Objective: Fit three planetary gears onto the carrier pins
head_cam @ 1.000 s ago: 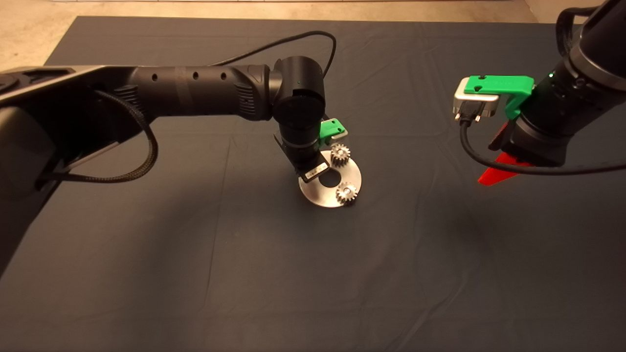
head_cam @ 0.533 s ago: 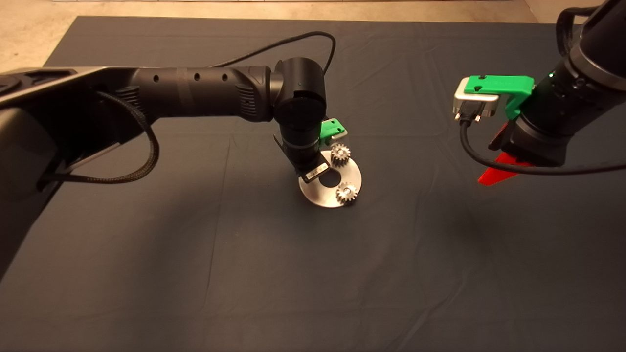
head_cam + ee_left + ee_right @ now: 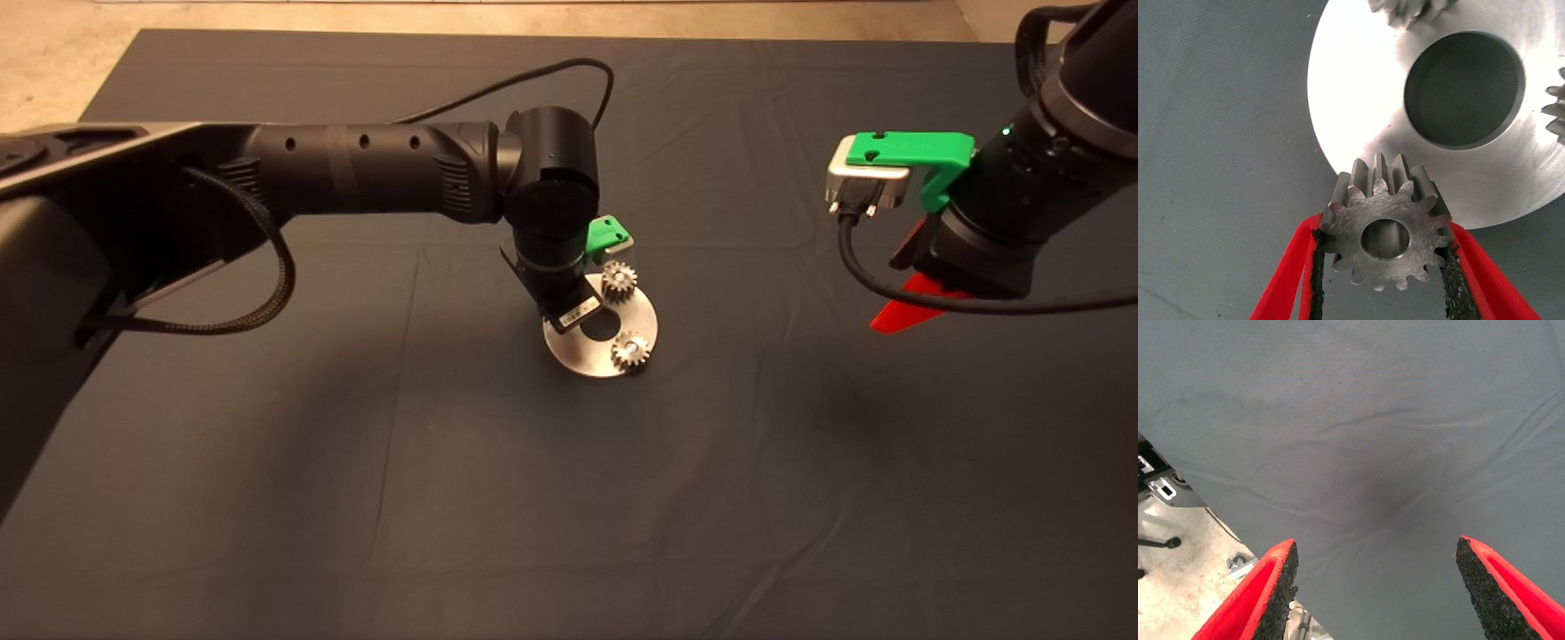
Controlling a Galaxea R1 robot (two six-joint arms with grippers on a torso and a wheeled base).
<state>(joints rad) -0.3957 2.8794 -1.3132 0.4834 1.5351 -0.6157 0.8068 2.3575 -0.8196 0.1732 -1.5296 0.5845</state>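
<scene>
- Head view: the flat round shiny metal disc (image 3: 597, 338) with a central hole lies on the dark mat (image 3: 569, 498) of the table, near the middle.
- Two small silvery-grey spur gears sit on the disc, bores pointing straight up: one (image 3: 619, 282) at the far rim, one (image 3: 630, 351) at the near right rim. The carrier pins under them cannot be made out.
- The black left arm (image 3: 373, 169) reaches in from the left, and its wrist stands over the disc's left part, hiding the claw in this view. A small white label (image 3: 578, 312) is fixed to the wrist; its print is too small to read.
- The right claw (image 3: 907, 313) hangs above the mat well to the right of the disc, with only red finger tips showing below its green mount (image 3: 907, 151).
- Left wrist view: the left claw (image 3: 1381, 267) is closed onto a third silvery spur gear (image 3: 1386, 230), the black pads (image 3: 1317, 267) pressing its toothed sides.
- That gear's flat face and open bore face the camera, so its axis runs along the line of sight. It hangs over the disc's rim (image 3: 1338, 100); whether it touches the disc cannot be told.
- No writing shows on the gear or disc.
- Right wrist view: the right claw (image 3: 1377, 583) is spread wide with nothing between its pads, over bare mat (image 3: 1371, 420), with floor beyond the mat's edge.
</scene>
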